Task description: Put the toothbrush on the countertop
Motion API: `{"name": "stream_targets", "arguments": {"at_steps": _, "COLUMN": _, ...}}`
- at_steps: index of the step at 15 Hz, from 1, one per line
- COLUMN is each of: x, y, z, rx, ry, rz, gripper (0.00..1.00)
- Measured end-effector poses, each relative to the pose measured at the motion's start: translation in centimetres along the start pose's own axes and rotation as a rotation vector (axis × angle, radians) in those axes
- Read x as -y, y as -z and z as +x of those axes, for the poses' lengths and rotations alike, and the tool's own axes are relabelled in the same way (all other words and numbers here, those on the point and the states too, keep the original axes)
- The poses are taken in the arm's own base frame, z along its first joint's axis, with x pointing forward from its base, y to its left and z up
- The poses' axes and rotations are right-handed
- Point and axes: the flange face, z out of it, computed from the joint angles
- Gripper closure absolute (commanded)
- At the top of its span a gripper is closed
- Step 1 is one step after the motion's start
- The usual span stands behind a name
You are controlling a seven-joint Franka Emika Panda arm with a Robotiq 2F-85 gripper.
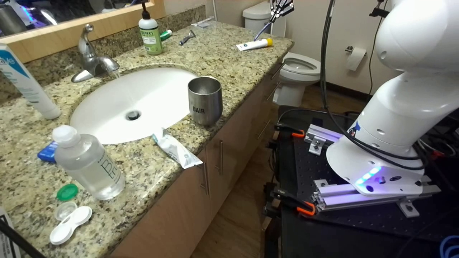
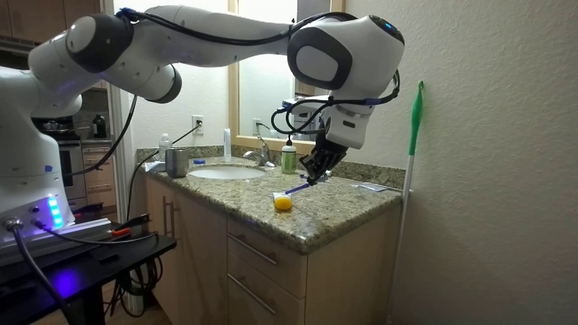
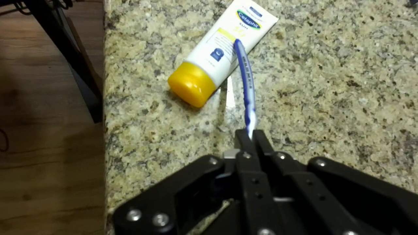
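The toothbrush is a thin blue-and-white stick; it shows in both exterior views (image 1: 262,31) (image 2: 298,188) and the wrist view (image 3: 247,81). My gripper (image 1: 273,20) (image 2: 311,180) (image 3: 250,134) is shut on one end of it, and the fingers hide that end. The brush slants down from the fingers, its free end beside or over the white sunscreen tube (image 1: 252,44) (image 2: 278,197) (image 3: 222,49) with a yellow cap. I cannot tell whether that end touches anything. The gripper is low over the far end of the speckled granite countertop (image 1: 229,66) (image 2: 253,196) (image 3: 326,81).
A razor (image 1: 187,37) and a green soap bottle (image 1: 151,37) (image 2: 288,160) stand near the back wall side. The oval sink (image 1: 157,89) and steel cup (image 1: 205,102) (image 2: 176,162) are further along. The counter's front edge (image 3: 105,130) drops to the floor.
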Motion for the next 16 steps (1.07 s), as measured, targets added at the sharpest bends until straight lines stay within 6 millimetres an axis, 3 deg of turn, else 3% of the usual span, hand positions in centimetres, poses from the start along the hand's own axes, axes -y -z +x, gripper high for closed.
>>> {"name": "stream_targets", "arguments": {"at_steps": 4, "x": -0.3, "y": 0.3, "z": 0.2, "rx": 0.002, "ry": -0.004, "rz": 0.011, "gripper": 0.98}}
{"name": "stream_targets", "arguments": {"at_steps": 7, "x": -1.1, "y": 1.9, "z": 1.1, "rx": 0.018, "ry": -0.050, "rz": 0.119, "gripper": 0.98}}
{"name": "stream_targets", "arguments": {"at_steps": 9, "x": 1.9, "y": 1.6, "z": 0.2, "rx": -0.019, "ry": -0.077, "rz": 0.199, "gripper": 0.94}}
{"name": "stream_targets", "arguments": {"at_steps": 12, "x": 7.1, "y": -0.7, "z": -2.4, "rx": -0.071, "ry": -0.095, "rz": 0.221, "gripper": 0.94}}
{"name": "stream_targets", "arguments": {"at_steps": 13, "x": 7.7, "y": -1.1, "z": -2.8, "rx": -0.073, "ry": -0.095, "rz": 0.218, "gripper": 0.98}}
{"name": "stream_targets", "arguments": {"at_steps": 15, "x": 7.5, "y": -1.1, "z": -2.6, "rx": -0.075, "ry": -0.099, "rz": 0.219, "gripper": 0.98}}
{"name": "stream_targets", "arguments": {"at_steps": 16, "x": 7.4, "y": -1.2, "z": -2.5, "rx": -0.072, "ry": -0.103, "rz": 0.207, "gripper": 0.69}}
